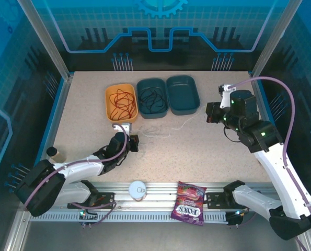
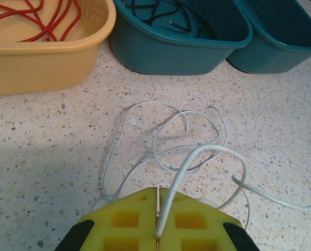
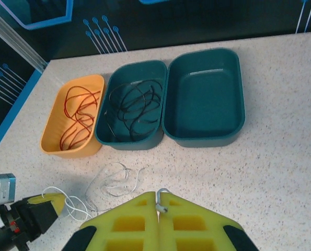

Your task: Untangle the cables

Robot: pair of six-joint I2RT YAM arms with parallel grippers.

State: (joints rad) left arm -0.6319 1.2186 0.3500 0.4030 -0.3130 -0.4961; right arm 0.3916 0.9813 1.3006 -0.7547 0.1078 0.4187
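1. White cable [image 2: 203, 148] sprawls in loose loops on the table [image 1: 197, 157] before the teal bin [image 2: 181, 52], limp and light (probably slippery).
2. Left gripper [image 2: 158, 194] and right gripper [image 3: 158, 197] both pinch it; it is best held near its ends.

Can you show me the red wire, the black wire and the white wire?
red wire [image 3: 76, 114]: right wrist view, its middle loops.
black wire [image 3: 131, 107]: right wrist view, its middle curls.
white wire [image 2: 197, 150]: left wrist view, the near arc.
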